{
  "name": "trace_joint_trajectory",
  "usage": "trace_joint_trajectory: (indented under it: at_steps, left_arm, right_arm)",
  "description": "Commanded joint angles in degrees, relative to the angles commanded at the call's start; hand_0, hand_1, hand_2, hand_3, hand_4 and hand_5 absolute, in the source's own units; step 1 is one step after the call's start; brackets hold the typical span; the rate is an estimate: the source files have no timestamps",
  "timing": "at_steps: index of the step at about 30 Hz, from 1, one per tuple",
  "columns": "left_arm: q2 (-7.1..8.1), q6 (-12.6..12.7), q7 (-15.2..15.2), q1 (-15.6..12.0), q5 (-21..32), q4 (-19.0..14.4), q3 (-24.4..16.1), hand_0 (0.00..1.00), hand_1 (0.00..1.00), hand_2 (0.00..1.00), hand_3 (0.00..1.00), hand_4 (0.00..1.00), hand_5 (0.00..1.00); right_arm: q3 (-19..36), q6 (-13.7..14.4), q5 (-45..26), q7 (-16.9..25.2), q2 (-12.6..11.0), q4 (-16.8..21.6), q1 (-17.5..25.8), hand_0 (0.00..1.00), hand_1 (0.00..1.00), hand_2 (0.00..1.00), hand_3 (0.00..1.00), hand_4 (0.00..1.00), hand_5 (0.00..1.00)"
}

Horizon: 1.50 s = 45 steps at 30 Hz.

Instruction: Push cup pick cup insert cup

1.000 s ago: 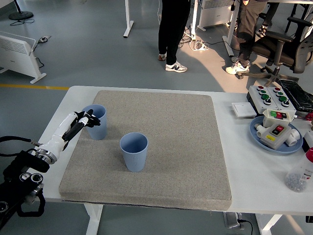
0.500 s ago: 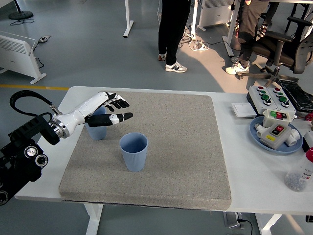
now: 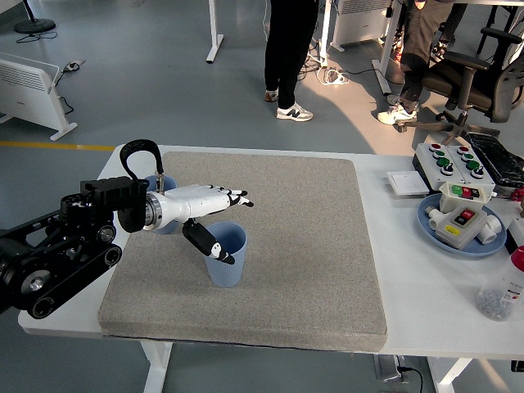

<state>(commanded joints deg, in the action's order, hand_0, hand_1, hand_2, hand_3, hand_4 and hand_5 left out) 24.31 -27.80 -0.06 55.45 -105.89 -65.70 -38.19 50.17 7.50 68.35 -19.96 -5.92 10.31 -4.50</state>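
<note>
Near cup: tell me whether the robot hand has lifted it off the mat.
No. The near cup stands upright on the mat; the open left robot hand reaches over it.

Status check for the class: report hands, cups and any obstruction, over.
Left hand open, fingers spread over near cup, thumb at its rim. Far cup behind the arm. Right hand out of view. Mat shows no obstruction.
</note>
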Motion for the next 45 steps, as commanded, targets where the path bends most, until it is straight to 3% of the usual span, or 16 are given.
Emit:
trace_joint_trajectory:
  at_steps: [4, 5, 10, 11, 16, 17, 22, 23, 28, 29, 32, 34, 35, 39, 42, 45]
  left_arm:
    - [-0.26, -2.59, 0.74, 0.71, -0.34, -0.08, 0.17, 0.943, 0.964, 0.998, 0.998, 0.923, 0.316]
    - [-0.22, -3.15, 0.95, 0.83, -0.39, -0.16, 0.29, 0.745, 0.853, 0.952, 0.937, 0.886, 0.266]
    - [-0.25, -3.76, 1.29, 0.96, -0.8, 0.04, 0.49, 0.745, 0.853, 0.952, 0.937, 0.886, 0.266]
    - [-0.27, -3.78, 1.3, 0.95, -0.82, 0.06, 0.5, 0.593, 0.749, 0.854, 0.817, 0.823, 0.195]
    - [-0.36, -4.46, 1.44, 0.72, -1.06, 0.04, 0.79, 0.593, 0.749, 0.854, 0.817, 0.823, 0.195]
    - [-0.4, -4.52, 1.47, 0.67, -1.13, 0.07, 0.93, 0.515, 0.676, 0.769, 0.738, 0.782, 0.14]
    - [-0.53, -4.36, 1.39, 0.57, -1.5, 0.38, 1.19, 0.515, 0.676, 0.769, 0.738, 0.782, 0.14]
    - [-0.53, -4.39, 1.36, 0.56, -1.54, 0.39, 1.2, 0.462, 0.589, 0.64, 0.593, 0.717, 0.107]
    - [-0.4, -4.2, 0.81, 0.37, -2.12, 0.17, 0.95, 0.462, 0.589, 0.64, 0.593, 0.717, 0.107]
    - [-0.3, -4.29, 0.81, 0.34, -2.3, -0.06, 0.69, 0.478, 0.54, 0.535, 0.511, 0.643, 0.071]
    - [0.11, -4.65, 0.94, 0.27, -2.42, -1.05, -0.25, 0.478, 0.54, 0.535, 0.511, 0.643, 0.071]
    - [0.87, -5.59, 1.38, 0.16, -2.27, -2.94, -2.16, 0.478, 0.54, 0.535, 0.511, 0.643, 0.071]
    - [1.31, -6.1, 1.56, 0.17, -1.98, -4.13, -3.31, 0.489, 0.496, 0.474, 0.452, 0.601, 0.045]
    - [3.12, -7.4, 1.88, 0.72, 0.34, -7.99, -7.52, 0.489, 0.496, 0.474, 0.452, 0.601, 0.045]
    - [4.4, -7.71, 1.99, 1.78, 1.27, -8.92, -10.96, 0.488, 0.487, 0.466, 0.444, 0.608, 0.054]
    - [5.47, -7.55, 2.47, 3.76, 0.53, -6.95, -13.95, 0.488, 0.487, 0.466, 0.444, 0.608, 0.054]
  right_arm:
    - [0.03, 0.0, 0.01, -0.05, -0.06, 0.0, -0.02, 0.529, 0.547, 0.619, 0.616, 0.179, 0.747]
    - [0.0, 0.02, -0.05, -0.06, -0.08, 0.0, 0.0, 0.529, 0.547, 0.619, 0.617, 0.178, 0.744]
    - [0.02, 0.01, 0.25, -0.09, -0.14, 0.0, 0.03, 0.529, 0.547, 0.619, 0.617, 0.178, 0.744]
    - [0.09, 0.01, 0.34, -0.1, -0.14, 0.0, 0.03, 0.529, 0.547, 0.619, 0.616, 0.179, 0.743]
    - [0.51, -0.04, 0.96, -0.18, -0.17, 0.0, 0.02, 0.529, 0.547, 0.619, 0.616, 0.179, 0.743]
    - [0.56, -0.03, 1.06, -0.2, -0.16, 0.0, 0.02, 0.529, 0.547, 0.619, 0.616, 0.18, 0.743]
    - [0.56, -0.03, 1.06, -0.19, -0.16, 0.0, -0.01, 0.529, 0.547, 0.619, 0.616, 0.18, 0.743]
    - [0.56, -0.03, 1.06, -0.19, -0.16, 0.0, -0.01, 0.529, 0.547, 0.619, 0.615, 0.18, 0.742]
    - [0.41, 0.0, 0.85, -0.17, -0.17, 0.0, -0.01, 0.529, 0.547, 0.619, 0.615, 0.18, 0.742]
    - [0.37, 0.01, 0.81, -0.17, -0.17, 0.0, -0.01, 0.529, 0.547, 0.617, 0.616, 0.183, 0.739]
    - [0.29, 0.01, 0.74, -0.17, -0.18, 0.0, 0.0, 0.529, 0.547, 0.617, 0.616, 0.183, 0.739]
    - [0.33, 0.03, 0.75, -0.16, -0.18, 0.0, -0.01, 0.529, 0.547, 0.617, 0.616, 0.183, 0.739]
    - [0.34, 0.06, 0.73, -0.16, -0.17, 0.0, -0.01, 0.529, 0.547, 0.616, 0.616, 0.184, 0.736]
    - [0.28, 0.1, 0.55, -0.13, -0.18, 0.0, 0.03, 0.529, 0.547, 0.616, 0.616, 0.184, 0.736]
    - [0.17, 0.11, 0.44, -0.14, -0.19, 0.0, 0.04, 0.529, 0.547, 0.615, 0.616, 0.184, 0.735]
    - [0.01, 0.12, 0.25, -0.16, -0.2, 0.0, 0.17, 0.529, 0.547, 0.615, 0.616, 0.184, 0.735]
